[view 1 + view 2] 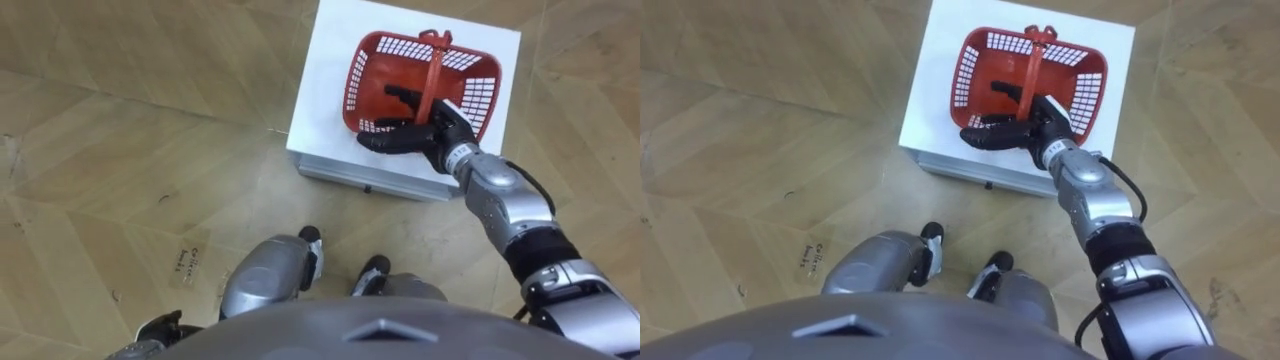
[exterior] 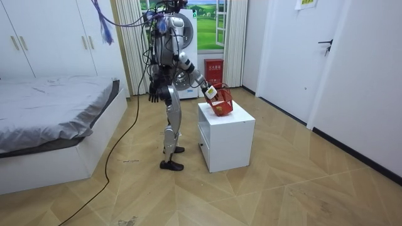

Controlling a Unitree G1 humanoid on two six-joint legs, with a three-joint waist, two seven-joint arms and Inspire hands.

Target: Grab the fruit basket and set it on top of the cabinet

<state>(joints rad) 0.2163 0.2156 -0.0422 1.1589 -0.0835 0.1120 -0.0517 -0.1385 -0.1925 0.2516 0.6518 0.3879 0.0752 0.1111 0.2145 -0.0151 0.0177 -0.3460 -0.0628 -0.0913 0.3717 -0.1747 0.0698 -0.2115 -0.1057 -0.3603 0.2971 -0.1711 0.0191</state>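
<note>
The red fruit basket [image 1: 478, 90] is seen set on the white cabinet [image 1: 325, 90], toward its right edge. Its handle [image 1: 435, 70] is met by the right hand [image 1: 438, 130], whose fingers are stretched straight inside the basket with the thumb spread apart. The left hand [image 2: 152, 97] is hung at the side with fingers relaxed.

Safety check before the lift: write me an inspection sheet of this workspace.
surface: white cabinet with the basket on top; parquet floor around it.
job's things: red fruit basket, upright, handle up, no fruit seen inside.
clutter: nothing seen.
hands: right hand inside the basket at the handle, fingers straight, not closed on it; left hand hangs at the robot's side.
cables: nothing seen besides the robot's own.
surroundings: bed, wardrobe, door.
</note>
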